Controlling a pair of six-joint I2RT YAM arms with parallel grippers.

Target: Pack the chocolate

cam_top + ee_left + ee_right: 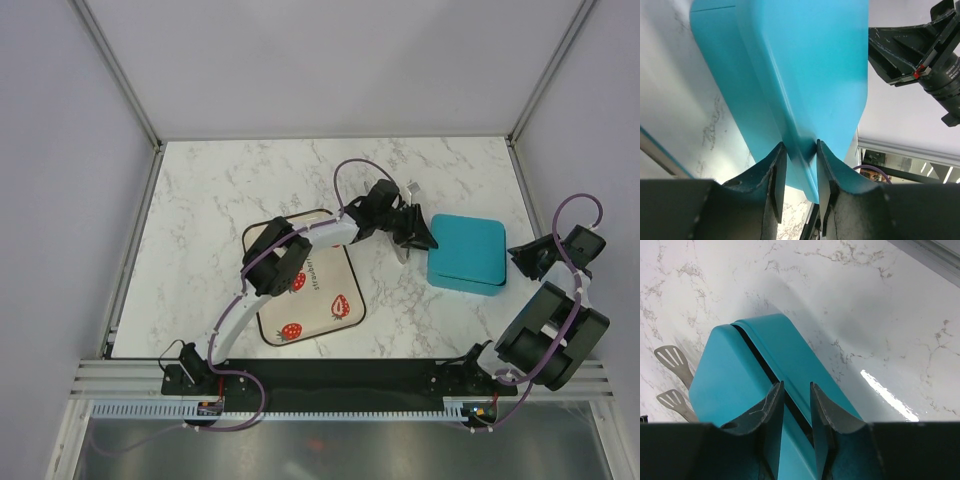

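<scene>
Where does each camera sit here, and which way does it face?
Top external: above and behind the bases, looking down at the marble table; both arms show, left gripper and right gripper flanking the teal box.
Left wrist: on the left arm, facing the box edge between its fingers; right arm beyond.
Right wrist: on the right arm, looking down its fingers at the box seam.
All three share the box.

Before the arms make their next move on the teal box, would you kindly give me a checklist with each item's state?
1. Left gripper pinching the teal box's edge: ok.
2. Right gripper fingers either side of the box's lid seam: ok; firm contact: cannot tell.
3. Lid fully shut: cannot tell; a dark seam shows.
4. Chocolate inside: cannot tell; none is visible.
5. Tongs clear of the box: cannot tell; they lie close beside it.
</scene>
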